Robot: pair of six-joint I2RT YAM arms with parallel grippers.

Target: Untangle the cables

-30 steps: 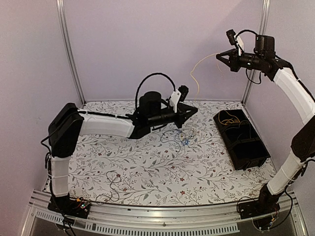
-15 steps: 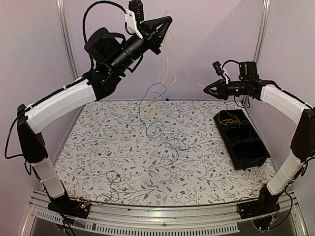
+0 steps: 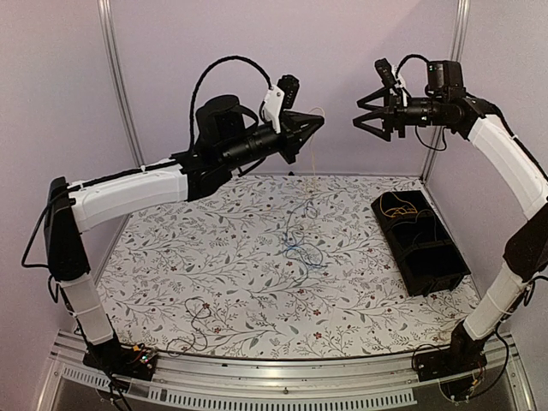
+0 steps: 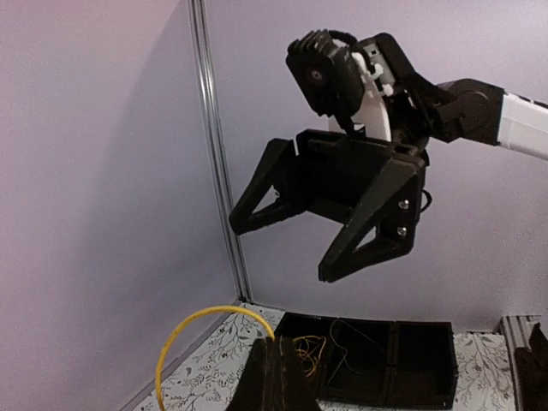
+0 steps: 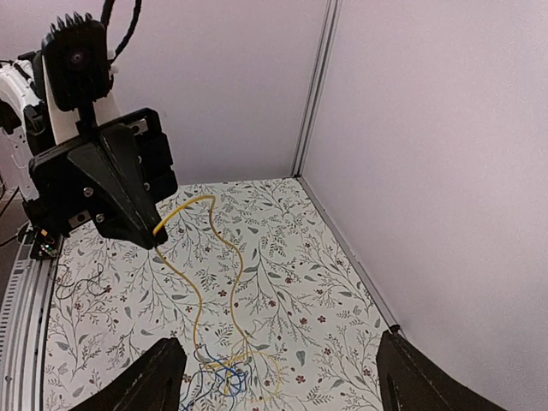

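Dangling cables [image 3: 301,248] from left hand [image 3: 317,125]

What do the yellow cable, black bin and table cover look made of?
Yellow cable: smooth plastic-sheathed wire, apparently; it bends in soft loops. Black bin: probably rigid matte plastic, straight dividers. Table cover: printed cloth or vinyl, I cannot tell which; flat, floral.

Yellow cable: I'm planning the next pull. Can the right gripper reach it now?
Probably yes: the right gripper is open and empty, and the yellow cable hangs free from the left gripper, nothing between.
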